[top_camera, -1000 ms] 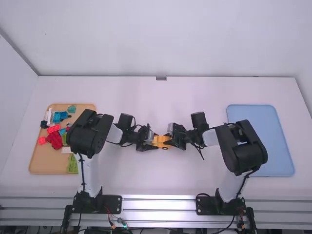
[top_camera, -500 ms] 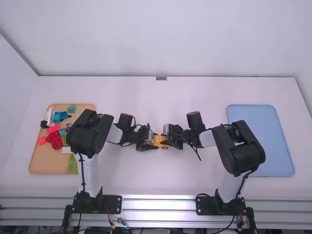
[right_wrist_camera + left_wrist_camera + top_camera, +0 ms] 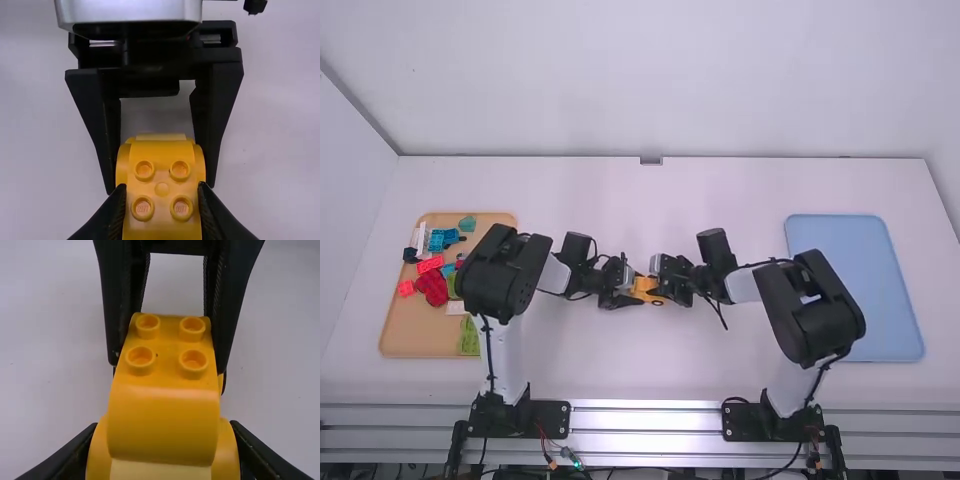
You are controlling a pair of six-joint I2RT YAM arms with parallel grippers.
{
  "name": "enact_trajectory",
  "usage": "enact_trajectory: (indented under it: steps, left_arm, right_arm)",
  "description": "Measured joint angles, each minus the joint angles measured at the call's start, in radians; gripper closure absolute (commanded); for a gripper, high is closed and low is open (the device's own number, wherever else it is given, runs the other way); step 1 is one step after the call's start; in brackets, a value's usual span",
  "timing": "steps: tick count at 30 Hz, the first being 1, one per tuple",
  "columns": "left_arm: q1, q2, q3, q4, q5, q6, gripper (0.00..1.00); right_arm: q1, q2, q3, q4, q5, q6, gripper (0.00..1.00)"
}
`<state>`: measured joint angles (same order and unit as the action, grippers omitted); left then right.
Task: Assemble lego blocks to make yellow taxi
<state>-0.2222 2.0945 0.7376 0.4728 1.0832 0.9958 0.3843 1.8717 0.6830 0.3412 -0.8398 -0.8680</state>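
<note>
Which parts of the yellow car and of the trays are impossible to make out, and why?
Left wrist view: near end of the yellow car, cut off by the bottom edge.
Right wrist view: patches of its sides, covered by the left gripper and right gripper.
High view: tan tray's right edge, behind the left arm; blue tray's near-left corner, behind the right arm.

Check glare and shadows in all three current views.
High view: even light, bright streaks on the metal rail; left wrist view: soft sheen across the curved part of the yellow taxi build, no hard-edged shadow on the table; right wrist view: soft grey shading on the table between the left gripper's fingers.
</note>
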Motion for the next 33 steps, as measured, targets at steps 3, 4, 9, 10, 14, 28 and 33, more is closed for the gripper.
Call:
enact_trajectory:
  steps: [3, 4, 9, 10, 14, 28, 33]
  left_arm:
    - [0.001, 0.0, 0.0, 0.0, 0.0, 0.0, 0.62]
    - [0.001, 0.0, 0.0, 0.0, 0.0, 0.0, 0.62]
    - [0.002, 0.0, 0.0, 0.004, -0.004, -0.002, 0.63]
    - [0.002, 0.0, 0.0, 0.004, -0.004, -0.002, 0.63]
    - [0.002, 0.0, 0.0, 0.004, -0.005, -0.003, 0.63]
    - [-0.005, 0.0, 0.002, 0.004, -0.007, -0.011, 0.64]
    - [-0.005, 0.0, 0.002, 0.008, -0.008, -0.013, 0.52]
  right_arm:
    - [0.003, -0.003, 0.0, -0.003, 0.01, 0.001, 0.94]
    - [0.003, -0.003, 0.0, 0.005, 0.009, 0.005, 0.92]
    - [0.002, 0.0, -0.005, 0.035, 0.0, 0.012, 0.75]
    - [0.001, 0.001, -0.007, 0.04, -0.003, 0.013, 0.72]
    - [-0.009, 0.012, -0.013, 0.07, -0.031, 0.018, 0.67]
    - [-0.038, 0.028, -0.019, 0.219, -0.163, 0.031, 0.09]
    - [-0.077, 0.028, -0.019, 0.26, -0.236, 0.076, 0.01]
